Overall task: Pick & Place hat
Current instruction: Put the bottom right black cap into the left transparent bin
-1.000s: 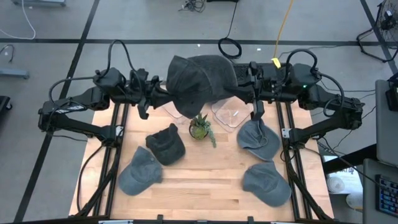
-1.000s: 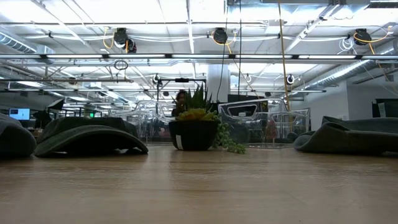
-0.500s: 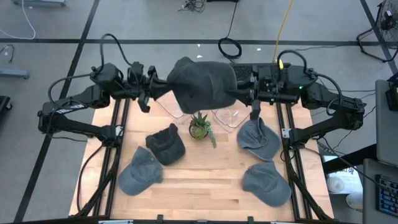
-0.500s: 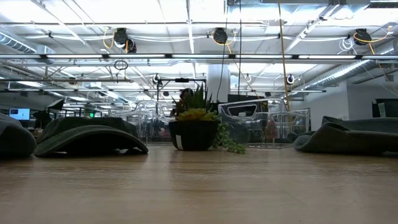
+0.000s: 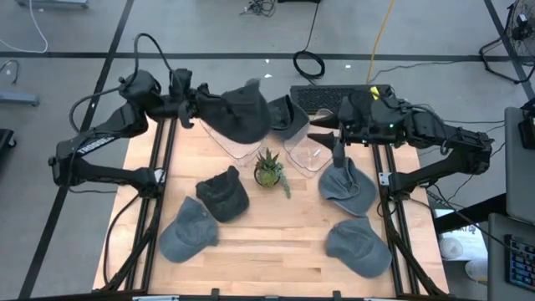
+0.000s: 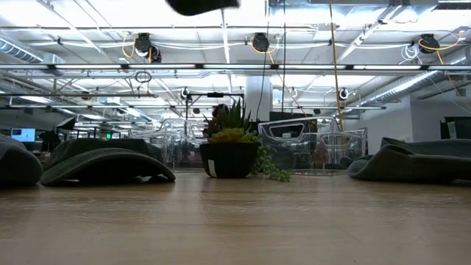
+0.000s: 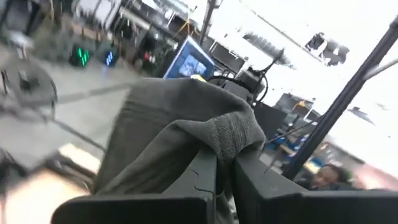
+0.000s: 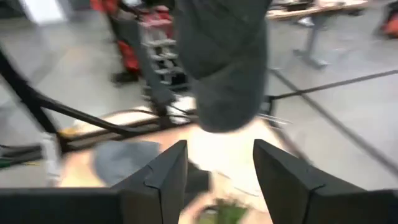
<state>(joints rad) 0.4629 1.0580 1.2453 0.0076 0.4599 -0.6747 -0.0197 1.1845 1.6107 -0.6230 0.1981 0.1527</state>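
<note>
The left gripper (image 5: pixel 194 104) is pinching a fold of the grey hat (image 5: pixel 242 110) tight between its fingers (image 7: pixel 211 171) — the hat is hanging just ahead of them, off the table (image 5: pixel 276 234). The right gripper (image 8: pixel 217 165) is standing empty, fingers apart — the hat dangling beyond them

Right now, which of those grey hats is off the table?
The hat hanging from the left gripper, above the clear bins at the back. The four in front lie flat on the wood.

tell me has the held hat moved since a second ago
Yes. The held hat, shut in the left pincer, has shifted left relative to the potted plant, away from the open right pincer.
</note>
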